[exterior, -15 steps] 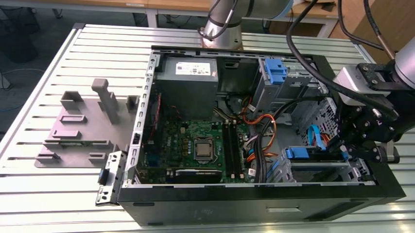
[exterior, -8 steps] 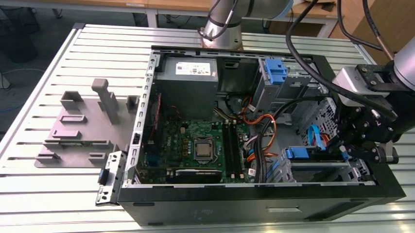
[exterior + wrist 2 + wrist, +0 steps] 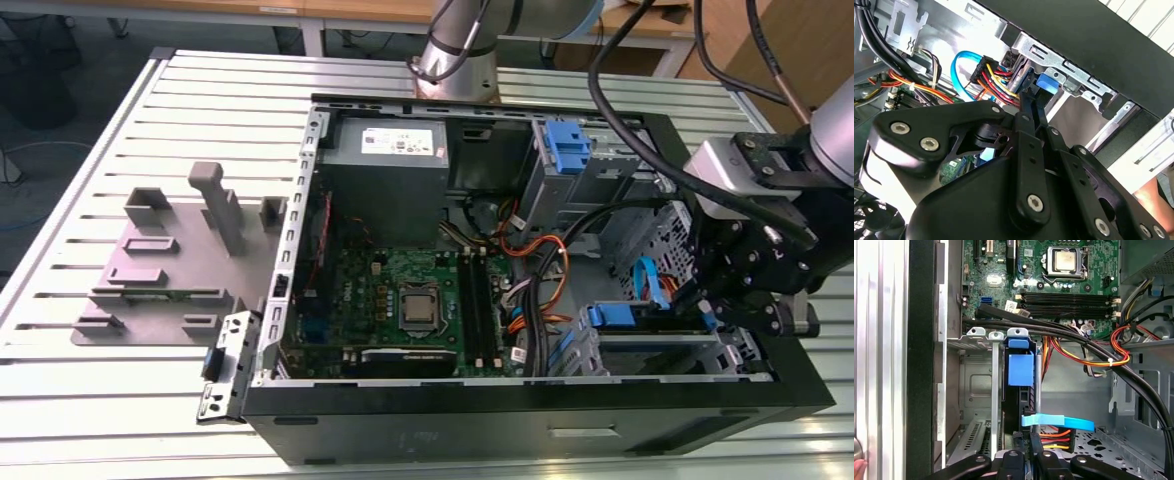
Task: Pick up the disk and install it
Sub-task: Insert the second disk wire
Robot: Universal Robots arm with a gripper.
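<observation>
The disk (image 3: 1021, 395) stands on edge inside the drive cage (image 3: 976, 385) of the open computer case (image 3: 534, 400), its blue carrier tab (image 3: 1020, 367) toward the motherboard. The exterior view shows the same blue tab (image 3: 614, 318) in the cage at the view's right. My gripper (image 3: 1027, 442) reaches into the case from that side (image 3: 701, 305), its two thin fingers close together at the disk's near end. In the second wrist view the gripper (image 3: 1033, 97) points at the blue carrier (image 3: 1048, 82). I cannot tell whether the fingertips touch the disk.
A blue data cable (image 3: 1059, 421) and red-yellow power wires (image 3: 1054, 432) hang beside the disk. Thick black cables (image 3: 1079, 340) cross above the cage. A grey power supply (image 3: 387, 150) and a blue bracket (image 3: 567, 145) sit at the case's back. A grey fixture (image 3: 174, 260) lies on the slatted table.
</observation>
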